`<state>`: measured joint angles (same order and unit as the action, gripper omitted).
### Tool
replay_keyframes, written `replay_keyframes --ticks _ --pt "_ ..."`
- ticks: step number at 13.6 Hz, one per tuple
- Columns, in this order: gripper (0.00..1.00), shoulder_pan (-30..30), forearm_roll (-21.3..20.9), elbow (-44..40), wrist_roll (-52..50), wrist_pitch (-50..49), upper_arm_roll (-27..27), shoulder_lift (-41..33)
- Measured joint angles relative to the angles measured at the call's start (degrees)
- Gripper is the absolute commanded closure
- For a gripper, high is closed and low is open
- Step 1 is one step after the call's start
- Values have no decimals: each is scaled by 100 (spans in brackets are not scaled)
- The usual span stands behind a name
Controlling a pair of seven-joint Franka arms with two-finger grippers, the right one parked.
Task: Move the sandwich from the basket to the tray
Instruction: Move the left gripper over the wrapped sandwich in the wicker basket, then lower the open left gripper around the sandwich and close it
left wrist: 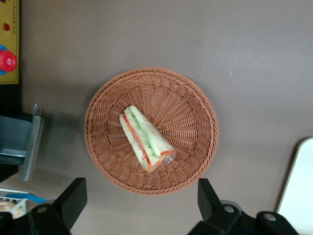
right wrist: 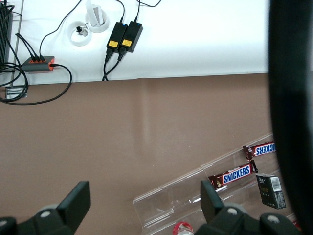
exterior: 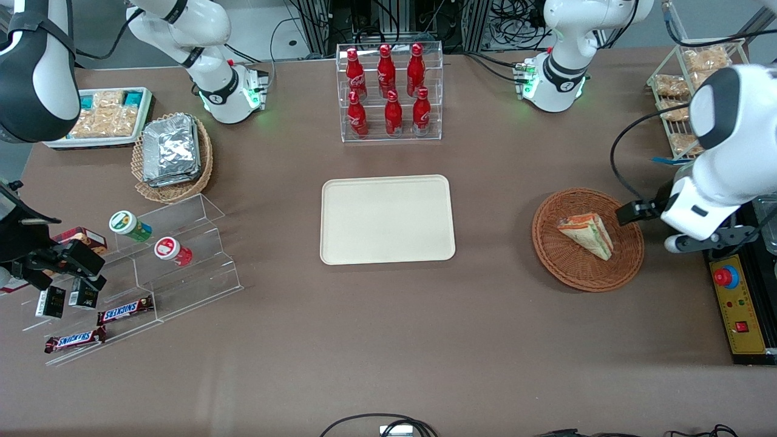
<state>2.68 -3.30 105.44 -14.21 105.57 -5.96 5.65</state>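
The sandwich (exterior: 587, 235), a triangular white-bread wedge with green, orange and red layers, lies in the round reddish-brown wicker basket (exterior: 564, 267). My left gripper (exterior: 634, 212) hangs above the basket's edge toward the working arm's end, open and holding nothing. The left wrist view looks straight down on the sandwich (left wrist: 145, 139) in the basket (left wrist: 190, 112), with my gripper (left wrist: 141, 190) spread wide and its fingers (left wrist: 74, 193) apart from both. The cream rectangular tray (exterior: 387, 218) lies bare at the table's middle, and its corner (left wrist: 301, 186) shows in the wrist view.
A clear rack of red cola bottles (exterior: 388, 91) stands farther from the camera than the tray. A yellow control box with a red button (exterior: 740, 303) sits beside the basket. A tan basket of foil packets (exterior: 173, 155) and an acrylic stepped stand (exterior: 176, 255) lie toward the parked arm's end.
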Motion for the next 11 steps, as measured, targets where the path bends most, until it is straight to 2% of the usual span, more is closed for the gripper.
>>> replay_keyframes --ticks 7,11 --pt "0 0 -4 1501 -1260 1598 1 -11" --pt "0 0 -5 1995 -1806 2206 1 -23"
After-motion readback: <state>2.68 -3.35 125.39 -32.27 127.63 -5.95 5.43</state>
